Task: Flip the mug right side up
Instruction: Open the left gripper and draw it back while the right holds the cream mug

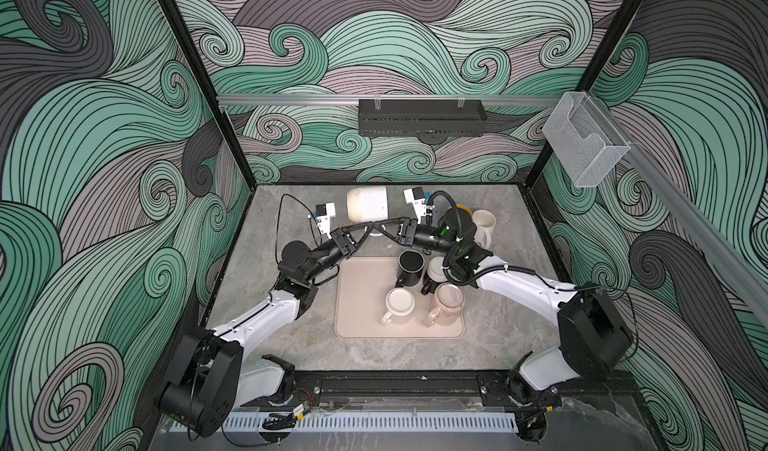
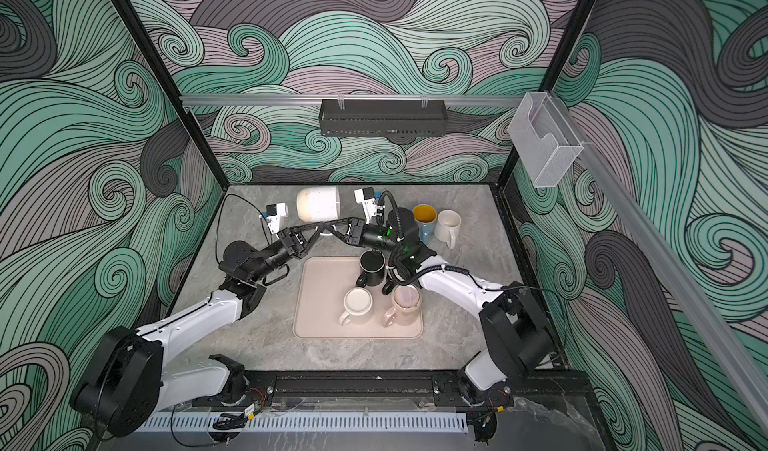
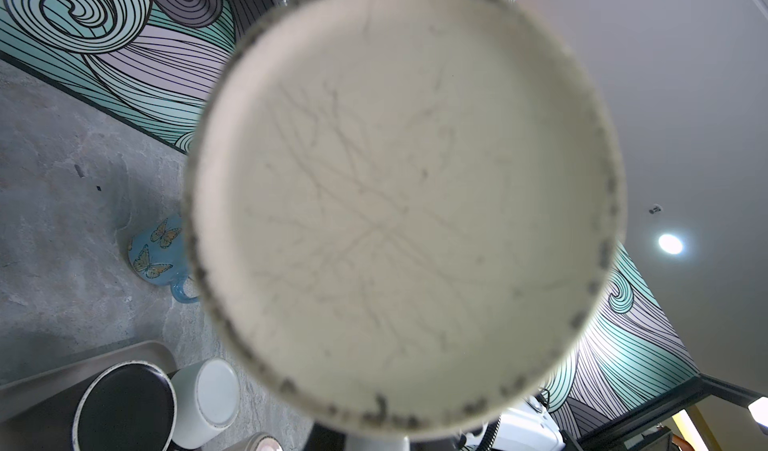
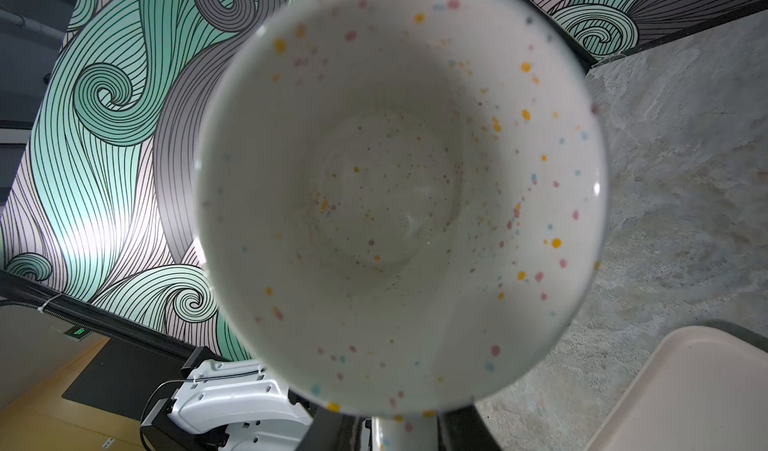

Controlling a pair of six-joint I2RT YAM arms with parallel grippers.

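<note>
The left gripper [image 1: 369,228] has its jaws squeezed tight on the handle [image 4: 395,432] of the mug [image 1: 368,204]. The right gripper [image 1: 384,226] is at the same handle, but I cannot tell if its jaws are apart or pinching. The mug is up in the air on its side, behind the tray [image 1: 357,316]. Its open end faces the right arm. Other mugs [image 1: 400,303] stand on the tray.

Left pincer [image 1: 373,226] clamped, tips meeting right pincer [image 1: 380,227] midair.
</note>
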